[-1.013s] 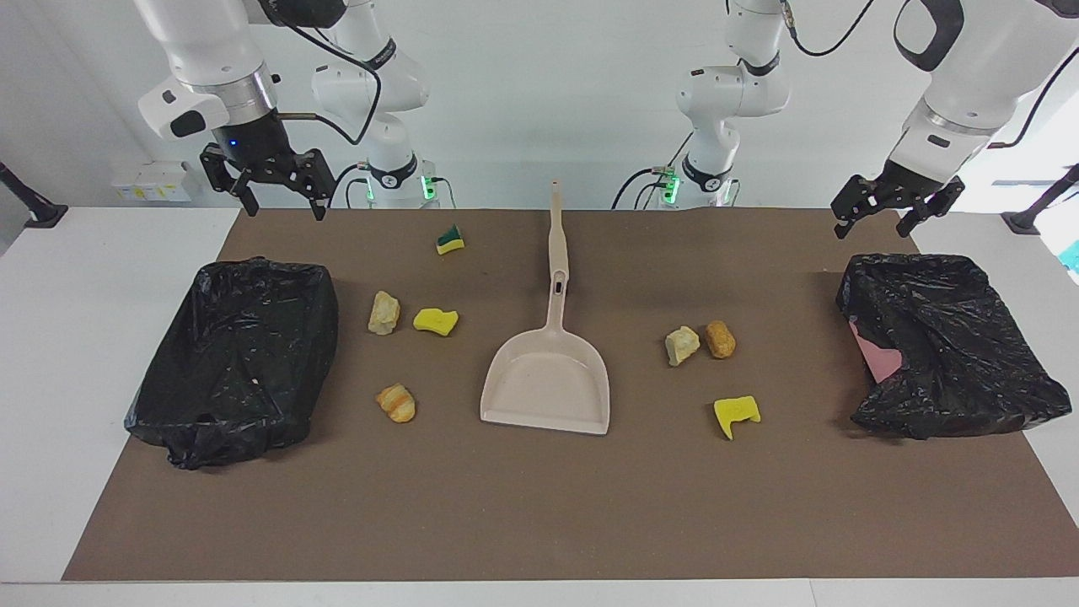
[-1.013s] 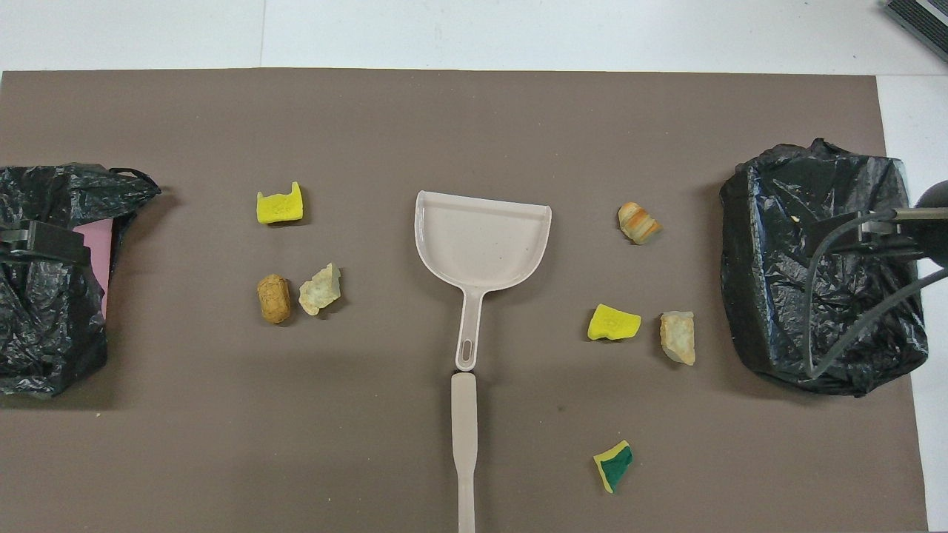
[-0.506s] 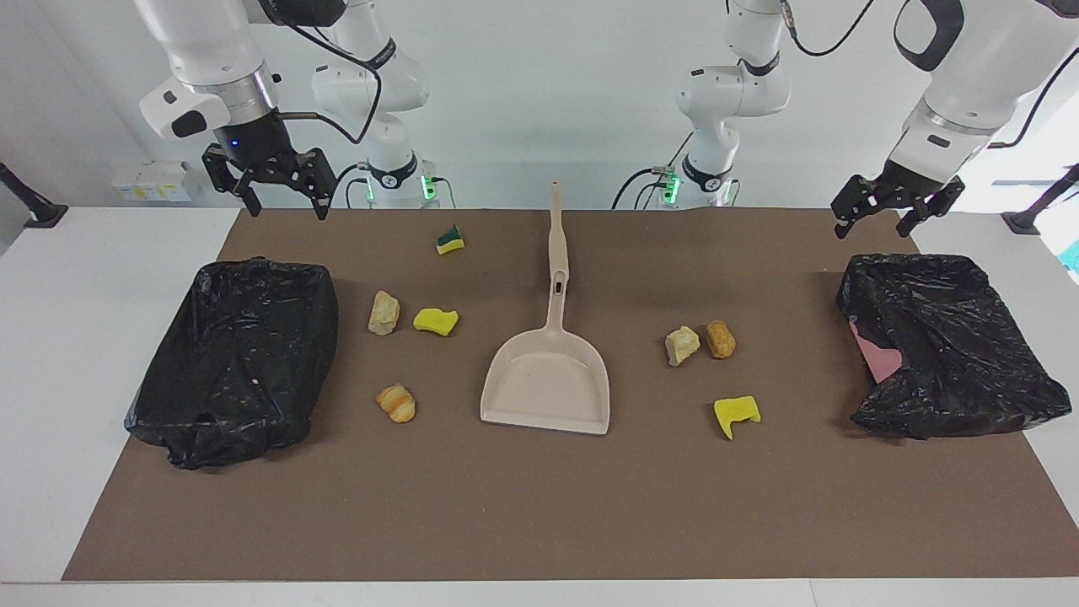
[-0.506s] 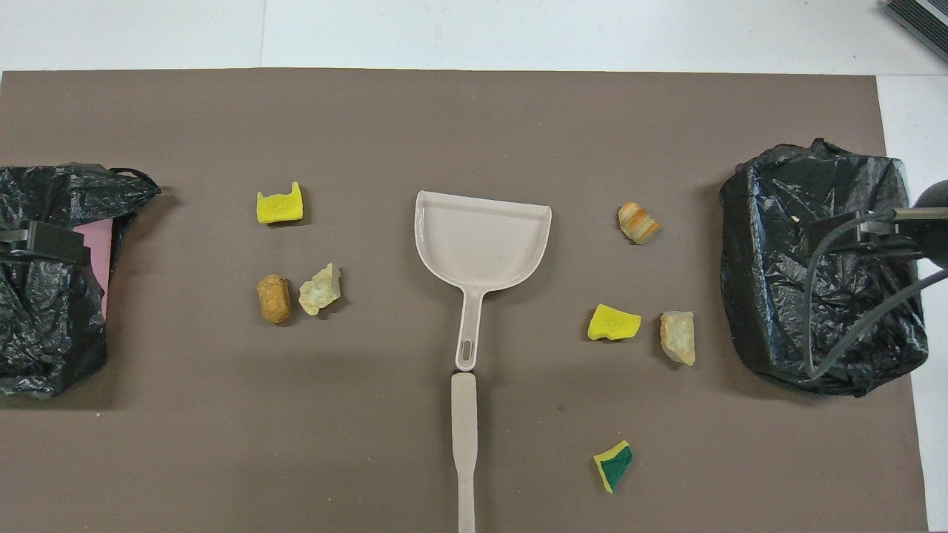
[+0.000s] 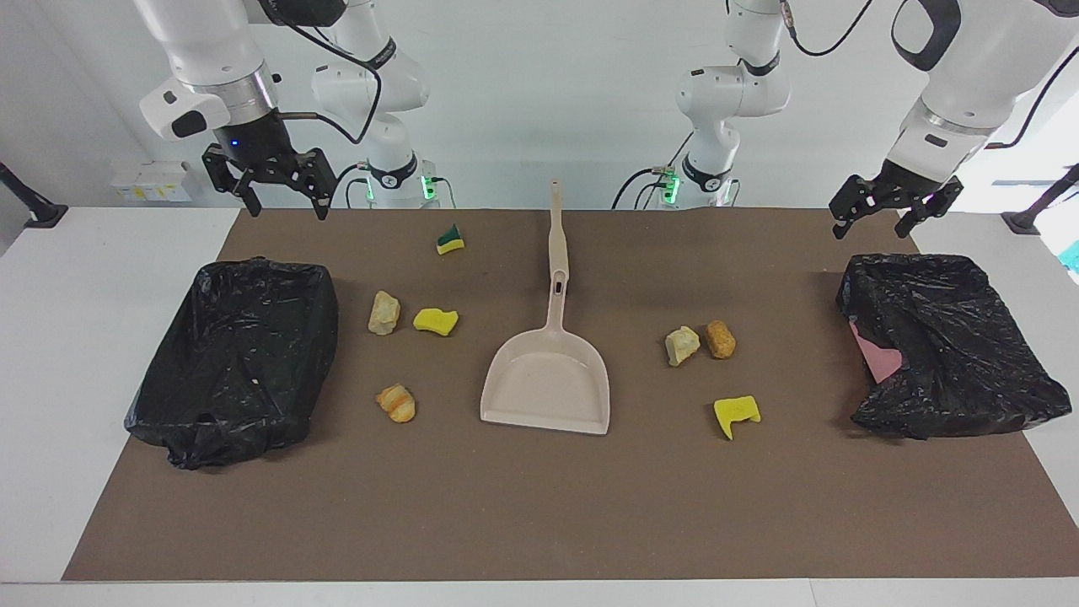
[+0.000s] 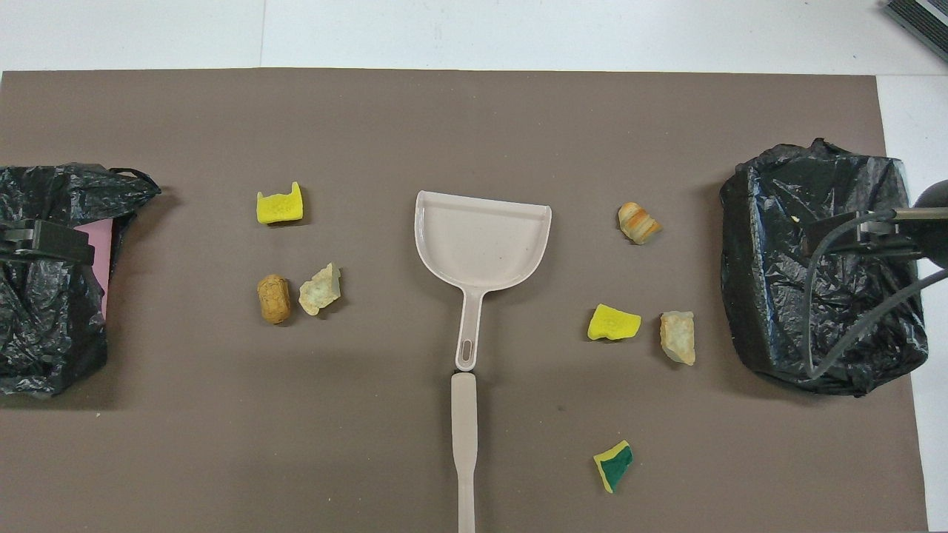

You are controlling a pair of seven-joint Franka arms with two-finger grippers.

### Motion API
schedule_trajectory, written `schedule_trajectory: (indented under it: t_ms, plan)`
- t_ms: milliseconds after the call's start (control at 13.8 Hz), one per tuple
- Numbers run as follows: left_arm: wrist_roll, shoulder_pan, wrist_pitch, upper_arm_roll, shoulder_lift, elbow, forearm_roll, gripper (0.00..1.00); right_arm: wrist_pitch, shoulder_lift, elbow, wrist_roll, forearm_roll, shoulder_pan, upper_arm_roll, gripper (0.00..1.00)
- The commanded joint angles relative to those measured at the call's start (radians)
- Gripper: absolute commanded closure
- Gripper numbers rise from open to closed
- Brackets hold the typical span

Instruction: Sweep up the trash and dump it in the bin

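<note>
Nothing moved: both open hands, right point(image 5: 277, 191) and left point(image 5: 893, 212), hover apart from trash point(image 5: 396, 403).

The facing camera looks down across the tabletop point(image 5: 539, 523) at the robots; the overhead one looks steeply down (half a turn apart), both showing the dustpan point(image 5: 546, 384).

Bright, even overhead light (soft short shadows), sharp focus, glossy glints on black plastic.
</note>
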Motion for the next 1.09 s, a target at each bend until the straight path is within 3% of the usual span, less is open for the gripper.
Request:
schedule_trajectory:
  t_ms: [0,289,506,1013]
  plan:
    - [0.01,-0.063,0.013,-0.002,-0.026,-0.031,-0.01,0.0,-0.004,0.001,0.003,-0.029,0.023,-0.013,0.003,0.0]
    - [0.006,-0.193,0.025,-0.006,-0.047,-0.126,-0.016,0.0,-0.004,0.001,0.003,-0.027,0.023,-0.013,0.003,0.0]
    - [0.01,-0.316,0.114,-0.006,-0.063,-0.209,-0.069,0.0,-0.006,0.001,0.005,-0.029,0.023,-0.013,0.003,0.0]
    - [-0.093,-0.601,0.211,-0.006,-0.1,-0.334,-0.071,0.0,-0.004,0.001,0.005,-0.033,0.022,-0.013,0.003,0.0]
